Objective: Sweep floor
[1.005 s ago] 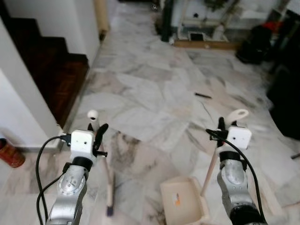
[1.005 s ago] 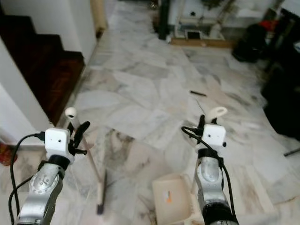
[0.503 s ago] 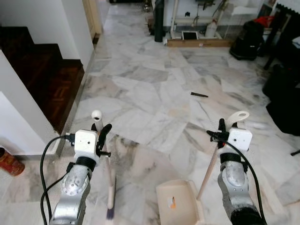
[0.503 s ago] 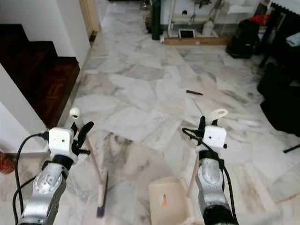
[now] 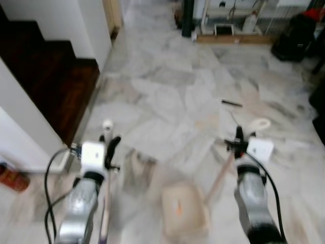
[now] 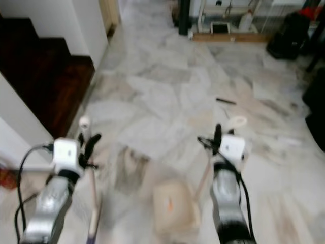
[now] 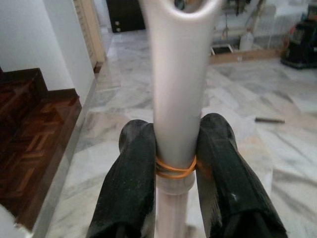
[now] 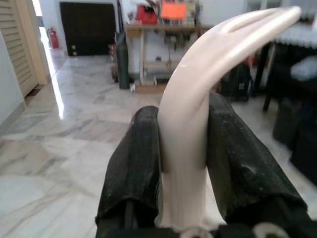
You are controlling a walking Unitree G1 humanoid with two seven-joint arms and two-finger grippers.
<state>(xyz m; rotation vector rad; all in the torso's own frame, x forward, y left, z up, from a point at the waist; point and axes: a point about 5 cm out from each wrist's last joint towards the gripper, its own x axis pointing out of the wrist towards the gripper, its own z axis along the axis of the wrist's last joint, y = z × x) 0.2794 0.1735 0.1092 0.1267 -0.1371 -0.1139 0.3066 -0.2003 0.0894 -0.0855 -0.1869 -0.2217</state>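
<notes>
Left hand (image 5: 108, 147): my fingers (image 7: 131, 183) clamp the broom handle (image 7: 174, 89) just below its hanging loop, a rubber band wound round the shaft at the grip. The broom (image 5: 104, 203) drops down the lower left of the head view to the floor, its head too blurred to make out.

Right hand (image 5: 238, 144): closed on the curved top of the dustpan handle (image 8: 198, 104). The dustpan (image 5: 184, 211) rests on the floor at lower centre, pan mouth facing toward the broom.

Risks, as I judge them:
- Both grips sit high on long handles, so a hard stroke could twist the broom in my fingers.
- The dustpan may skid on polished stone (little friction there) and let debris slide under its lip.
- The small dark object (image 5: 231, 103), centre right, lies well apart from the pan; a short sweep would miss it.

Floor (image 5: 167, 101): glossy grey-veined marble, no table or counter in use.

Room: dark wooden stairs (image 5: 56, 81) upper left, a red canister (image 5: 12, 178) at the left edge, a low stand with bottles (image 5: 228, 25) along the top, black bags (image 5: 297, 38) upper right.
</notes>
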